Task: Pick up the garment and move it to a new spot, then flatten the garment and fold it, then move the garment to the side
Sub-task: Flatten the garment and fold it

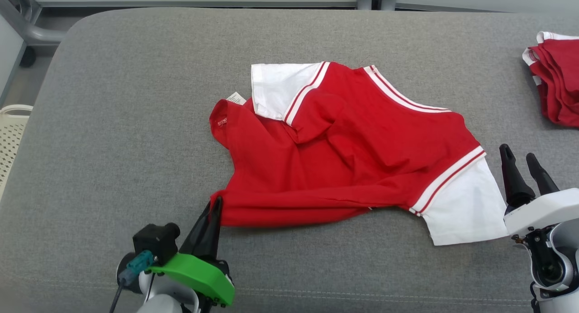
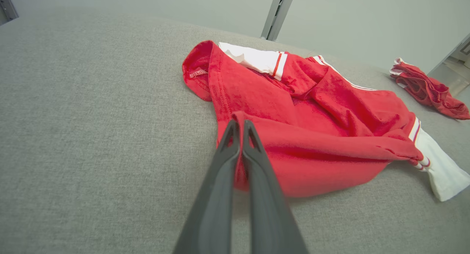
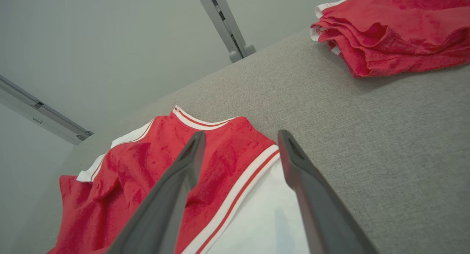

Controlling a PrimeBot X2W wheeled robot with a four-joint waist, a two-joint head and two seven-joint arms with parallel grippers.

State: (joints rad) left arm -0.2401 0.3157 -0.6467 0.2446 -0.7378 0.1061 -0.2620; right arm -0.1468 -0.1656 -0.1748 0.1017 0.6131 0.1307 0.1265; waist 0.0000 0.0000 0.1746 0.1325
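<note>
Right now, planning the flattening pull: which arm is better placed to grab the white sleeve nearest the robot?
Right. On the right arm the jaws stand open just beside that white sleeve; on the left arm they are shut on the garment, at its opposite red corner.

We cannot read the small tag (image 1: pixel 235 97) on the garment (image 1: pixel 339 159); it is too tiny. The stacked red pile (image 1: pixel 558 78) runs off the head view's right edge, and a pale perforated basket (image 1: pixel 11 132) off its left. The garment corner pinched in the left pincer (image 2: pixel 239 123) is covered by its closed fingers (image 2: pixel 220 166).
</note>
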